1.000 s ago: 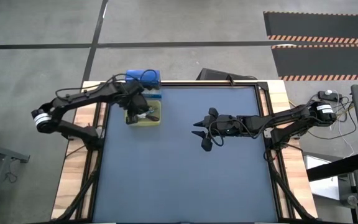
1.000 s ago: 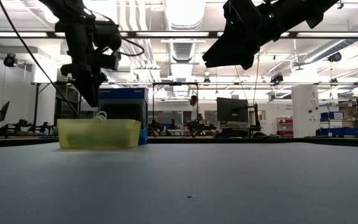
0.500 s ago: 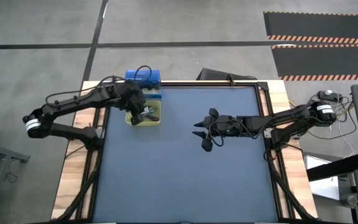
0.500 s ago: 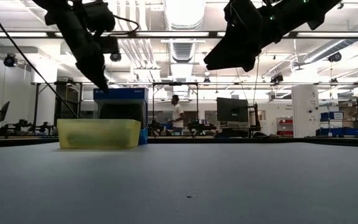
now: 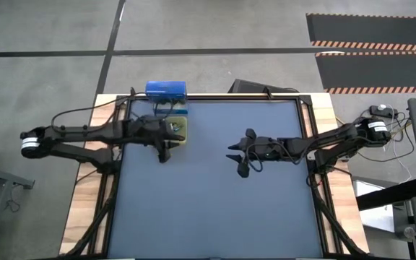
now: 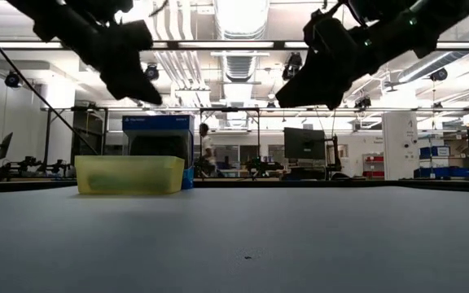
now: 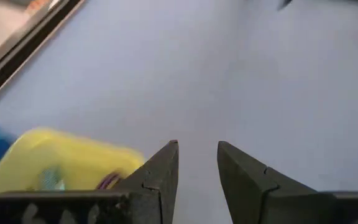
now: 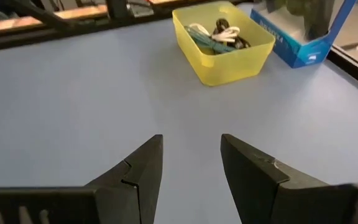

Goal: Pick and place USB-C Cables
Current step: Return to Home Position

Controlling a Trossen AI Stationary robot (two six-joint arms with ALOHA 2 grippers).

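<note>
Starting at the left, the left gripper [image 5: 163, 150] is hanging above the dark blue-grey worktop [image 5: 208, 209] near its back left corner. Its two dark fingers [image 7: 160, 174] are standing apart with nothing between them. Just behind it, tucked toward that corner, the shallow translucent yellow plastic bin [image 8: 229, 68] is sitting flat. A blue cardboard box [image 5: 166, 90] is standing just beyond the bin at the worktop's back edge.

Inside the bin the short coiled USB-C cables [image 8: 219, 32] are lying in one loose heap. Teal, white and black loops are showing clearly. A purple one is probably peeking over the rim in the left wrist view, though that glimpse is blurred.

The cables are looking light, limp and a bit springy, with slick sheaths, and they are tangling into each other. I'd judge that any fresh grab wants the bundled middle of one coil, not a plug end, or its neighbours will come along.

Moving right, the right gripper [image 5: 235, 160] is hovering over the middle of the worktop, well apart from the bin, its fingers spread and empty.
</note>
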